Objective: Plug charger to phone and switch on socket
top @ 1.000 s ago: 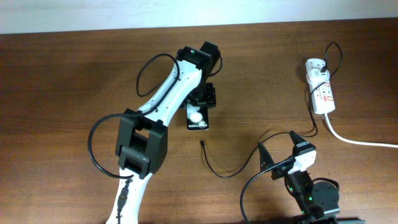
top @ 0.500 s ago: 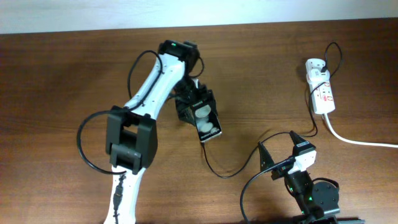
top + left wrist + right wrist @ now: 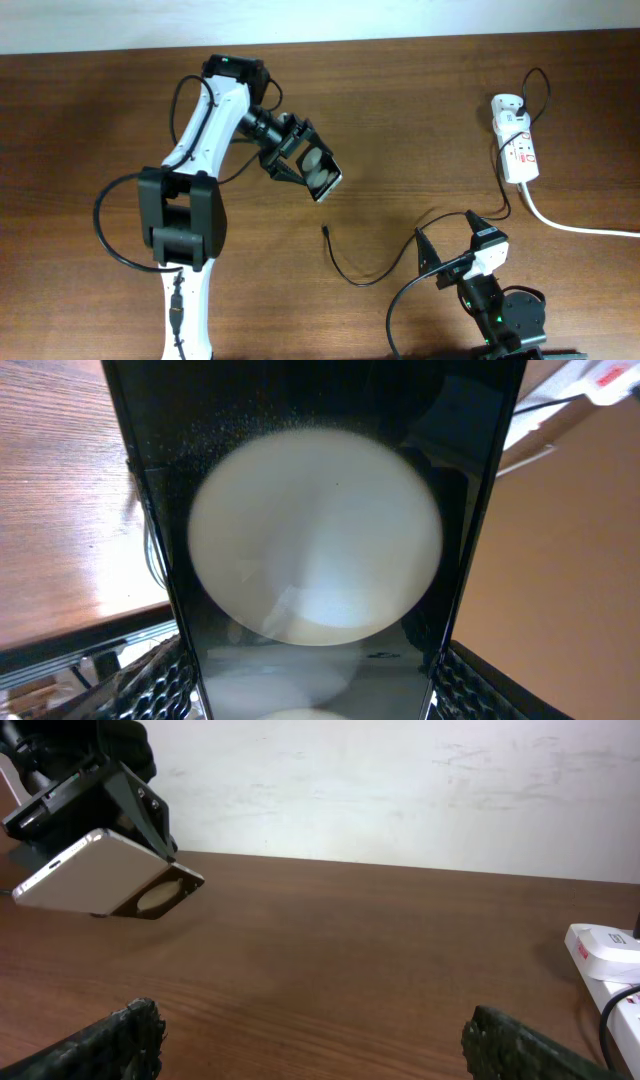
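Phone [image 3: 323,172], one, in left hand [image 3: 304,164], one charger [image 3: 350,276], one socket [image 3: 516,146]

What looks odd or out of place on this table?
The phone is off the table, held tilted in the left end effector. The charger's plug tip lies loose on it, unplugged. Nothing looks spilled or broken.

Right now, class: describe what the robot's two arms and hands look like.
The left arm has white links and chunky black joint housings, with black cables looping alongside; the left hand is black. The right hand has black triangular fingers on a white-and-black wrist.
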`<state>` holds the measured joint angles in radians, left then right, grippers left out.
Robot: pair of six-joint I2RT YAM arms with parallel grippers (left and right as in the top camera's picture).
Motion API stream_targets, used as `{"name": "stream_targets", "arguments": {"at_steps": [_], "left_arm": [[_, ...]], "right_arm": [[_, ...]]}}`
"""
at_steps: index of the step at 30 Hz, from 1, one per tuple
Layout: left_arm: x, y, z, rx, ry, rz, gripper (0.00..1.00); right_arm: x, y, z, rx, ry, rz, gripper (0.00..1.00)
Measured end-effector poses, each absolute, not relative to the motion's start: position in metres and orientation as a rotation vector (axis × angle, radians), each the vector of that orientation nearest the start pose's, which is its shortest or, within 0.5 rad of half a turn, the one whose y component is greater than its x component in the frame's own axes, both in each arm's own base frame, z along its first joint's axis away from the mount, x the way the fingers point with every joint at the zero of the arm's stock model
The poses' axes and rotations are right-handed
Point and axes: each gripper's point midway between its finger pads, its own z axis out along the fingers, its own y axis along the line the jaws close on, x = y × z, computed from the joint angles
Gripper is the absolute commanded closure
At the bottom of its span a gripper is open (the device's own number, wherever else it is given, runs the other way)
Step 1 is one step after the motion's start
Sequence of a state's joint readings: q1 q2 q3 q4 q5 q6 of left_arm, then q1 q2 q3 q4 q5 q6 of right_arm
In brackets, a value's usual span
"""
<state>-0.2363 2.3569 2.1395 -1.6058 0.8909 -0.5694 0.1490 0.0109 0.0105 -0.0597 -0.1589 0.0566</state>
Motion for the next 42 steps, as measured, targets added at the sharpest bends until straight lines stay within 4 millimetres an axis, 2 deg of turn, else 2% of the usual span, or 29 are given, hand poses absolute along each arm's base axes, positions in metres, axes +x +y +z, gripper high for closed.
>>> {"name": "stream_targets", "arguments": {"at_steps": [6,10,25,32,36,38,40,42], "left_arm": [[0.373,-0.231,0.140,0.558,-2.287,1.020,1.00],[0.368,-0.232,0.144,0.572,-2.254,1.016,1.00],[0.367,-0.232,0.145,0.578,-2.242,1.010,1.00],[0.379,-0.222,0.117,0.527,-2.449,0.883,1.00],[0.380,-0.235,0.103,0.495,-2.558,0.781,1.00],[0.379,-0.241,0.100,0.503,-2.572,0.757,1.00],[0.380,-0.243,0.098,0.526,-2.579,0.739,1.00],[0.382,-0.242,0.097,0.564,-2.576,0.725,1.00]], "right_arm": [[0.238,0.063,0.162,-0.197,1.625,0.287,0.01],[0.238,0.063,0.162,-0.197,1.626,0.287,0.01],[0.238,0.063,0.162,-0.198,1.626,0.287,0.01],[0.238,0.063,0.162,-0.198,1.625,0.287,0.01],[0.238,0.063,0.162,-0.196,1.626,0.291,0.01],[0.237,0.066,0.162,-0.109,1.640,0.401,0.01],[0.232,0.079,0.164,0.070,1.663,0.690,0.01],[0.225,0.093,0.166,0.174,1.685,0.916,0.02]]}}
